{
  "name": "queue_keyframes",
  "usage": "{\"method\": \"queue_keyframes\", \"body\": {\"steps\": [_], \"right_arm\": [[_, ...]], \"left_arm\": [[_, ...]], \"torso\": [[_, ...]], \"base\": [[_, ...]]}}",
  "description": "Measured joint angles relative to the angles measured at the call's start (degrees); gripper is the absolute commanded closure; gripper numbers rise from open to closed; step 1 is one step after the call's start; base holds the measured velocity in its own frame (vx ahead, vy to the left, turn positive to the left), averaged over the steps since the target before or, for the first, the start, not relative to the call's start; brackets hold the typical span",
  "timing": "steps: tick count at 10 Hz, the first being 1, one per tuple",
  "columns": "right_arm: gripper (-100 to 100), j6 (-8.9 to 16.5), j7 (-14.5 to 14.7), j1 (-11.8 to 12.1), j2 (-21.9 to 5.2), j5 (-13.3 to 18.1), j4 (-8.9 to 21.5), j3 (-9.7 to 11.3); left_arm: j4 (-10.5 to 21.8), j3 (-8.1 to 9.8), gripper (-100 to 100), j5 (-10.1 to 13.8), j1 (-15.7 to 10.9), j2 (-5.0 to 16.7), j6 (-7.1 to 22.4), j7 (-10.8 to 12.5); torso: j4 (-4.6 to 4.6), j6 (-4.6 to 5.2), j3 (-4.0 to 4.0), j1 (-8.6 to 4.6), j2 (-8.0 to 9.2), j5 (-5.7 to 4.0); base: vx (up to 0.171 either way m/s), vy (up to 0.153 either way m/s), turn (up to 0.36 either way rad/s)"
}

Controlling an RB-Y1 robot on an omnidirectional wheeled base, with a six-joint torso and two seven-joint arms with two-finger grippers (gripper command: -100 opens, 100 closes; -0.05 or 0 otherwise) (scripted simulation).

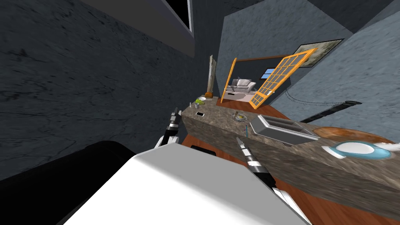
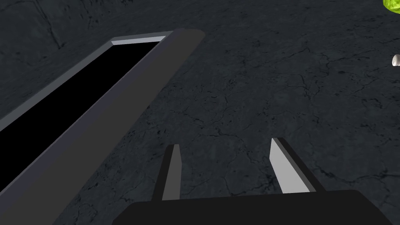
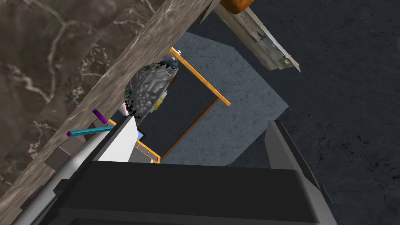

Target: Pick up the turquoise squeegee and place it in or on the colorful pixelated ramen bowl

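Head view, counter: I'm looking at a brown stone counter [image 1: 218,129] running slantwise, with a grey sink [image 1: 282,131] set in it.
Head view, squeegee: the turquoise squeegee [image 1: 247,130] lies on the counter just beside the sink's end.
Head view, bowl: the ramen bowl [image 1: 239,116] stands on the counter near the sink, on the squeegee's far side from it.
Head view, right gripper: my right gripper [image 1: 238,140] hangs off the counter's front edge, near the sink's end and close to the squeegee.
Head view, left gripper: my left gripper [image 1: 174,115] is well apart from the sink, past the bowl, by the counter's end.
Left wrist view, claw: the fingers [image 2: 287,168] stand spread.
Right wrist view, claw: the right gripper [image 3: 202,121] has both blades wide apart.
Right wrist view, squeegee: a teal bar with a purple end, the squeegee [image 3: 88,131] sits just beside one finger [image 3: 117,142]; touching or not, I cannot tell.
Right wrist view, bowl: the bowl [image 3: 150,91] looks grey with coloured pixel specks and stands on the counter [image 3: 58,58] past the squeegee.
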Motion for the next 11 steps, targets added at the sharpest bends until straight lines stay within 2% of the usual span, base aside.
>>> {"method": "queue_keyframes", "body": {"steps": [1, 2, 3, 4, 6, 8, 10, 11], "right_arm": [[-100, -0.4, -0.6, 1.7, -2.1, 1.2, 1.4, -0.5], [-100, -1.5, -0.8, 2.6, -2.8, 1.8, 3.2, -0.9], [-100, -2.4, -1.2, 3.0, -4.4, 2.9, 6.0, -1.1], [-100, -2.8, -1.9, 4.5, -6.1, 4.6, 8.1, -1.3], [-100, -2.7, -2.7, 6.7, -8.5, 6.8, 9.7, -1.4], [-100, -3.1, -3.9, 6.8, -11.1, 8.6, 13.3, -1.3], [-100, -5.2, -4.7, 8.5, -13.6, 9.8, 17.4, -2.5], [-100, -5.0, -5.5, 8.6, -14.9, 10.5, 17.9, -2.2]], "left_arm": [[0.0, 0.0, 0, 0.0, 0.0, 0.0, 0.0, 0.0], [0.0, 0.0, 0, 0.0, 0.0, 0.0, 0.0, 0.0], [0.0, 0.0, 0, 0.0, 0.0, 0.0, 0.0, 0.0], [0.0, 0.0, 0, 0.0, 0.0, 0.0, 0.0, 0.0], [0.0, 0.0, 0, 0.0, 0.0, 0.0, 0.0, 0.0], [0.0, 0.0, 0, 0.0, 0.0, 0.0, 0.0, 0.0], [0.0, 0.0, 0, 0.0, 0.0, 0.0, 0.0, 0.0], [0.0, 0.01, 0, 0.0, 0.0, 0.0, 0.0, 0.0]], "torso": [[-0.01, -0.01, -0.02, -0.06, -0.02, -0.01], [-0.02, 0.01, -0.05, -0.13, -0.08, -0.03], [-0.03, -0.02, -0.06, -0.09, -0.11, -0.03], [-0.02, -0.02, -0.04, 0.04, -0.06, 0.0], [-0.02, 0.0, -0.04, -0.05, -0.06, -0.01], [-0.02, -0.01, -0.07, -0.12, -0.11, -0.03], [-0.03, -0.01, -0.09, -0.14, -0.15, -0.02], [-0.03, 0.0, -0.09, -0.16, -0.15, -0.03]], "base": [[-0.015, 0.046, 0.072], [-0.014, 0.067, 0.163], [-0.034, 0.105, 0.271], [-0.027, 0.072, 0.043], [-0.018, 0.06, 0.097], [-0.01, 0.049, 0.121], [-0.002, 0.05, 0.117], [-0.011, 0.057, 0.16]]}}
